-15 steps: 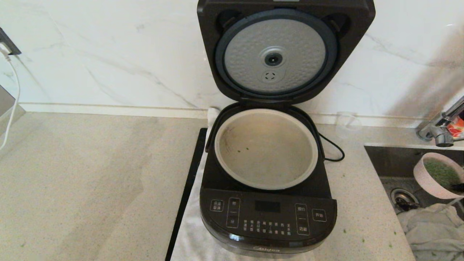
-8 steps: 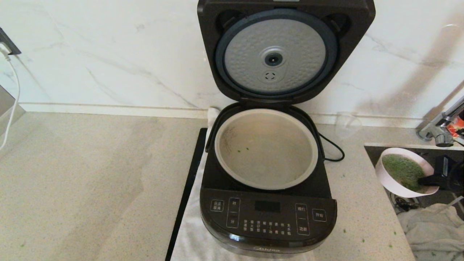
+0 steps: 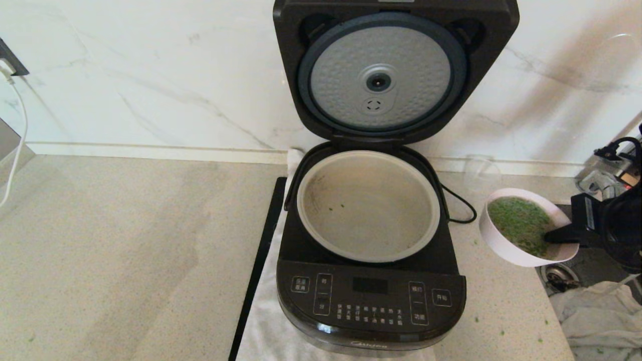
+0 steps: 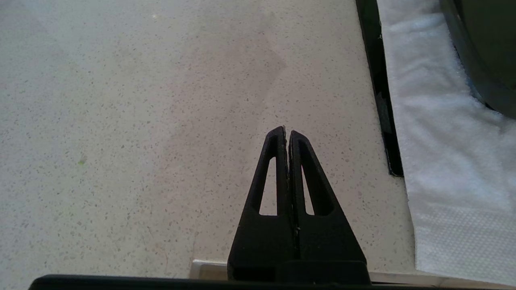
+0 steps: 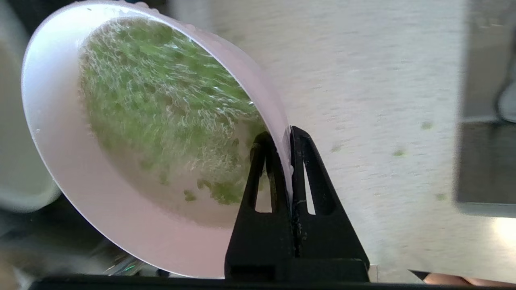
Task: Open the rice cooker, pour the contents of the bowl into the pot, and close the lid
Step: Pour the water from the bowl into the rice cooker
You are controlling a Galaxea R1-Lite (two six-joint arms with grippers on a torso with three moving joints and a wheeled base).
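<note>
Centre of the head view: rice cooker (image 3: 371,281), lid (image 3: 396,70) raised, pot (image 3: 368,205) exposed. Right edge: bowl (image 3: 526,233) of green contents (image 3: 519,223), my right gripper (image 3: 564,235) pinching its rim. Left wrist view, lower centre: my left gripper (image 4: 287,135), fingers pressed together above the countertop (image 4: 141,121). Right wrist view, left half: bowl tilted, rim clamped.
</note>
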